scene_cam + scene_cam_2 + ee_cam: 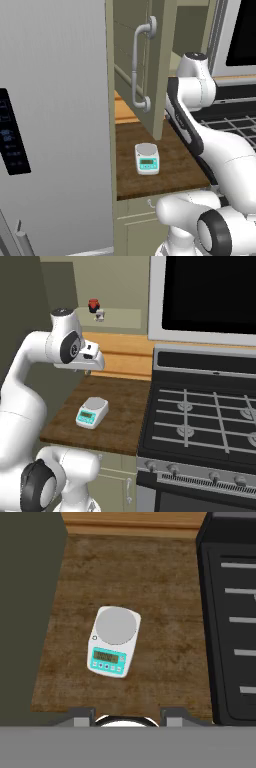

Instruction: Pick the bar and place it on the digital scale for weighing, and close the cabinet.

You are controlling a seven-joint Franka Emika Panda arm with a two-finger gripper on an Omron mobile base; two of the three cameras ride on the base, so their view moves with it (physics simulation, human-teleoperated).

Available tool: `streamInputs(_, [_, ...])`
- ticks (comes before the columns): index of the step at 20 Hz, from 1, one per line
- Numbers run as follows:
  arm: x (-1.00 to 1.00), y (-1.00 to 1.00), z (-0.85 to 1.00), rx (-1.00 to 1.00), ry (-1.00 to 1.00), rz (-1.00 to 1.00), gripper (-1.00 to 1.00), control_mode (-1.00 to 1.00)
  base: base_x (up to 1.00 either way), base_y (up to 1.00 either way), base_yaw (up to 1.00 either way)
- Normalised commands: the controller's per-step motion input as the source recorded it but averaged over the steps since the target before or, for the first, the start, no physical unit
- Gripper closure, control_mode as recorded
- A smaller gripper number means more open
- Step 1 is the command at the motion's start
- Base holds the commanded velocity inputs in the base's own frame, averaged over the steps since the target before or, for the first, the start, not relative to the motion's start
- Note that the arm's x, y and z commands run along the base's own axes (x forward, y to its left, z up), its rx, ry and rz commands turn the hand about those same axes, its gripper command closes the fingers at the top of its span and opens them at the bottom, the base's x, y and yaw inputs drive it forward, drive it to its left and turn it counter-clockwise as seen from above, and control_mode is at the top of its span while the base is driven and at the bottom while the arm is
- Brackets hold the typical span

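Squarely on the dark, grainy wooden surface (165, 612) sits the digital scale (114, 641), a small white box with rounded corners, a smooth round silver-grey plate on top and a teal display panel with a row of tiny buttons along its front. Nothing lies on the plate. From the base cameras the scale (147, 158) stands near the surface's front edge, apart from everything else.

Above it hangs the robot's hand; the fingers (127, 716) show as two small dark tips at the bottom of the hand view, spread wide apart with nothing between them. The bar cannot be made out in any of the views.

To the left the cabinet (145, 60) stands open, its olive-beige panelled door (162, 65) swung out over the surface, edge toward the camera, carrying a long curved grey bar handle (140, 65). Beside it rises a flat pale-grey refrigerator (55, 120) with a dark control strip. To the right of the surface is a black stove (205, 416) with thin grey grates and a row of knobs. On a pale shelf (120, 318) at the back stands a small red-topped object (94, 306), too small to identify.
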Motion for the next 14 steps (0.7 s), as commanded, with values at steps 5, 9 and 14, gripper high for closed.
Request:
streamInputs(5, [-0.32,0.00,0.00,0.00,-0.01,0.00,-1.00,-1.00,0.00,0.00,0.00])
streamInputs(9, [-0.23,0.00,0.19,0.00,-0.10,0.05,-1.00,-1.00,0.00,0.00,0.00])
streamInputs(14, [-0.14,0.00,0.41,0.00,-0.16,0.04,-1.00,-1.00,0.00,0.00,0.00])
